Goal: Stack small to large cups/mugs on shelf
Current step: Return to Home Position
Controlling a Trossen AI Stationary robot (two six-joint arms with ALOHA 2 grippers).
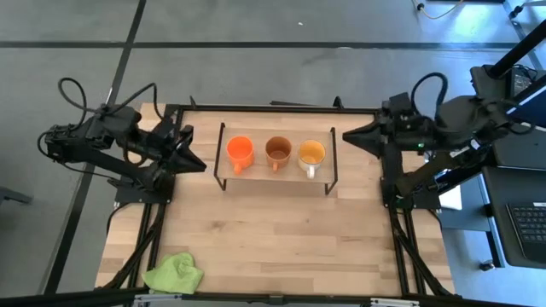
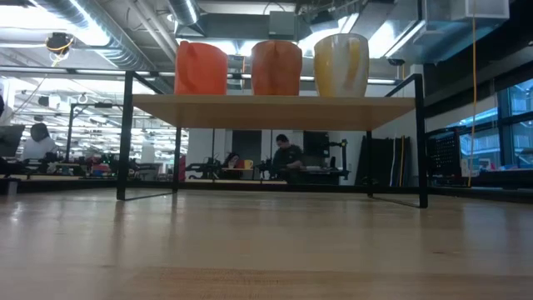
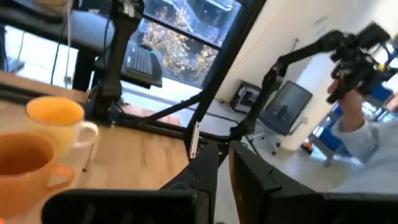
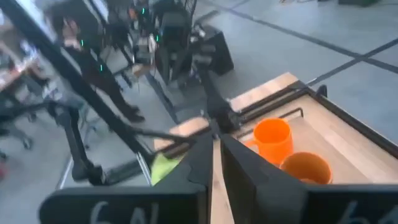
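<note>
Three mugs stand upright side by side on the shelf (image 1: 277,179), a wooden board on black wire legs: a bright orange mug (image 1: 240,152), a brown mug (image 1: 278,152) and a yellow mug (image 1: 311,155) with a white handle. The low view shows all three on the board (image 2: 275,111). My left gripper (image 1: 203,164) hovers just left of the shelf, shut and holding nothing. My right gripper (image 1: 345,135) hovers just right of the shelf, raised, also shut and holding nothing. Its wrist view looks over the orange mug (image 4: 273,140) and brown mug (image 4: 305,168).
A lime-green cloth (image 1: 175,273) lies at the table's near left corner. The tabletop in front of the shelf (image 1: 281,230) is bare wood. A keyboard (image 1: 529,226) sits off the table's right side. People show in the room beyond (image 2: 287,154).
</note>
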